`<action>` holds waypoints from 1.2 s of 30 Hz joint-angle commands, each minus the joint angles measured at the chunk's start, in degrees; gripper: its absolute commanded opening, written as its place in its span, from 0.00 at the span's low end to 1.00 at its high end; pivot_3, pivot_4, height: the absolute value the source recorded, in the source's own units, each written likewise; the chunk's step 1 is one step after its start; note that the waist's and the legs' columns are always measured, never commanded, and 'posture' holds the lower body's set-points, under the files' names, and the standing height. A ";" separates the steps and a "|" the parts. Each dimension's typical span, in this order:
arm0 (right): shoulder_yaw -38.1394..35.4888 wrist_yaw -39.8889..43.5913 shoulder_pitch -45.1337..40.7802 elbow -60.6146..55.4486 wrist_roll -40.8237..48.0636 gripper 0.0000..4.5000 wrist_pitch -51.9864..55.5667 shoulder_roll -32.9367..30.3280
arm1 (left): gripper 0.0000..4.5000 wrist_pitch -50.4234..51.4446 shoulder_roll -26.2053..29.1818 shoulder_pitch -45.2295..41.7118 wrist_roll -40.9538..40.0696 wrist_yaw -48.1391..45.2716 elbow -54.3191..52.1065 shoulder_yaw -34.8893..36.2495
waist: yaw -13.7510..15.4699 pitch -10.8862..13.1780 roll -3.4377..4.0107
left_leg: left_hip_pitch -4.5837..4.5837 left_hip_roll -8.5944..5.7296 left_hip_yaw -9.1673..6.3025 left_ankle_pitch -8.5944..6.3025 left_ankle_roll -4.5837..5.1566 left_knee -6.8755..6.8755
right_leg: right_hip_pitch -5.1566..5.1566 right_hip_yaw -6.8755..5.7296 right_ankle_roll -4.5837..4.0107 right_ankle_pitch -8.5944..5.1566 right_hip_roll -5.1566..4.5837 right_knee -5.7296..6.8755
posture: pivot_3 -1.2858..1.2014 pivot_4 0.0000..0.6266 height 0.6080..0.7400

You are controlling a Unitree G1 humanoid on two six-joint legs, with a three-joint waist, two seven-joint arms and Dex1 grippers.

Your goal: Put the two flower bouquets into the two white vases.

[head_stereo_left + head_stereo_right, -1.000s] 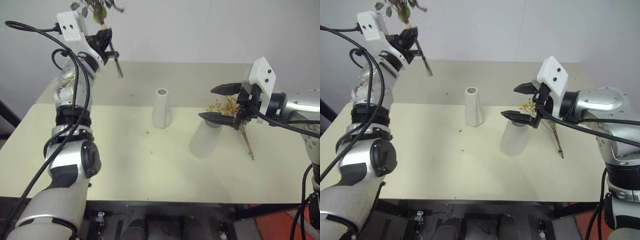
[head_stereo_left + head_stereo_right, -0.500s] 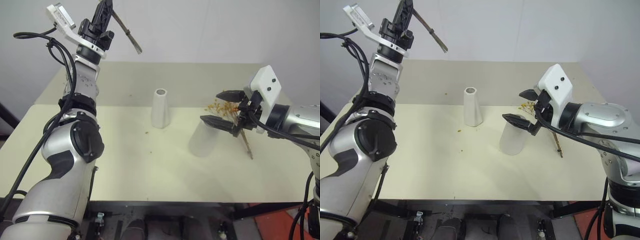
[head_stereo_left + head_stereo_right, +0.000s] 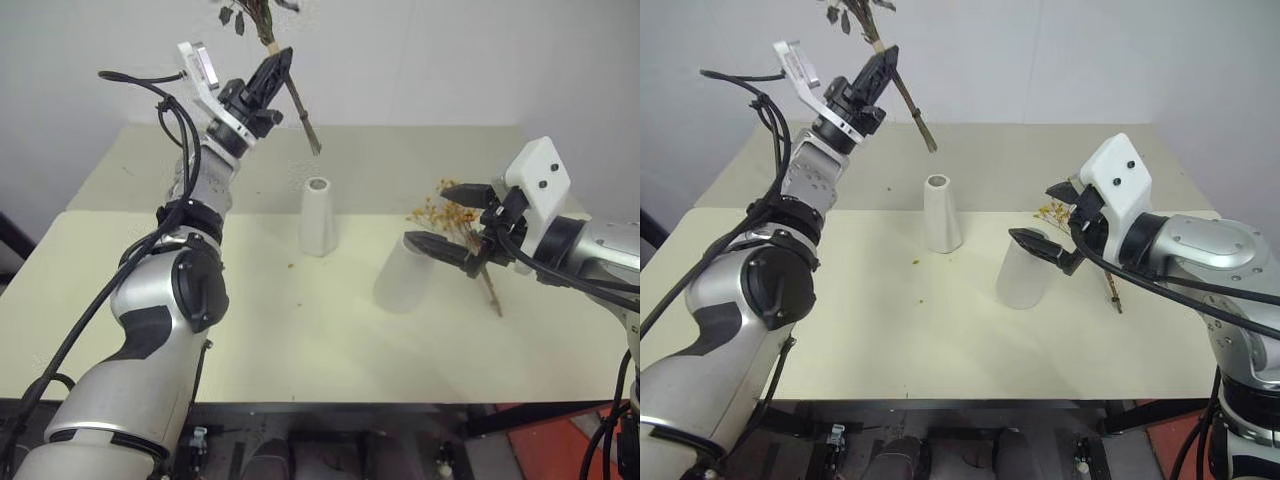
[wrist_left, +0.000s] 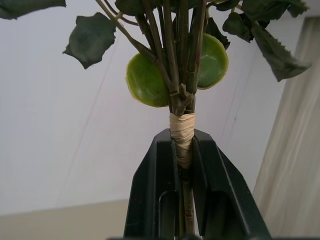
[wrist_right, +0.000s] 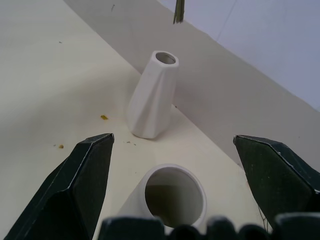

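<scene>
Above the table (image 3: 250, 340), head views: left gripper (image 3: 278, 68) is clamping the rose bouquet (image 3: 262, 20) over the slim vase (image 3: 318, 217); right gripper (image 3: 452, 220) is gaping above the stout vase (image 3: 403, 275), yellow bouquet (image 3: 455, 215) lying beside. Left wrist: fingers (image 4: 150, 195) are pinching taped stems. Right wrist: fingers (image 5: 80, 185) are flanking the stout vase's mouth.

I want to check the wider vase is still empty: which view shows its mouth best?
The right wrist view: it looks down into the wider vase, whose hollow shows nothing inside, between the open fingers of the right gripper. The two eye views show it from the side, its mouth partly hidden by that gripper.
</scene>
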 commanded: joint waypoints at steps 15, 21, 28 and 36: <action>-3.95 -3.79 0.69 -3.95 3.32 1.00 2.49 -0.38 | 0.03 -2.13 -1.48 0.45 4.98 1.11 -0.16 -1.48 | 0.11 0.00 0.00 | -0.01 0.00 0.00 0.00 0.00 0.01 | 0.01 0.00 0.01 0.01 0.00 -0.02 | 0.52 0.24 1.00; -4.25 -5.18 1.24 -4.42 4.22 1.00 2.93 -0.43 | 0.03 -2.13 -1.86 0.90 5.94 1.68 0.02 -1.52 | 0.11 0.00 0.00 | -0.01 0.00 0.01 0.00 0.00 0.00 | 0.01 0.01 0.01 0.01 0.00 -0.02 | 0.52 0.24 1.00; -4.90 -6.64 1.87 -5.19 4.98 1.00 3.45 -0.57 | 0.03 -3.09 -2.28 1.29 7.41 2.80 0.08 -2.28 | 0.14 0.00 0.00 | -0.01 0.00 0.01 0.00 0.00 0.00 | 0.01 0.01 0.00 0.01 0.00 -0.02 | 0.52 0.24 1.00; -5.45 -7.49 3.00 -5.59 5.28 1.00 3.37 -0.67 | 0.03 -4.47 -2.64 1.66 8.22 2.61 0.05 -2.58 | 0.13 0.00 0.00 | 0.00 0.00 0.01 0.00 0.00 0.01 | 0.01 0.01 0.01 0.01 0.00 -0.01 | 0.52 0.24 1.00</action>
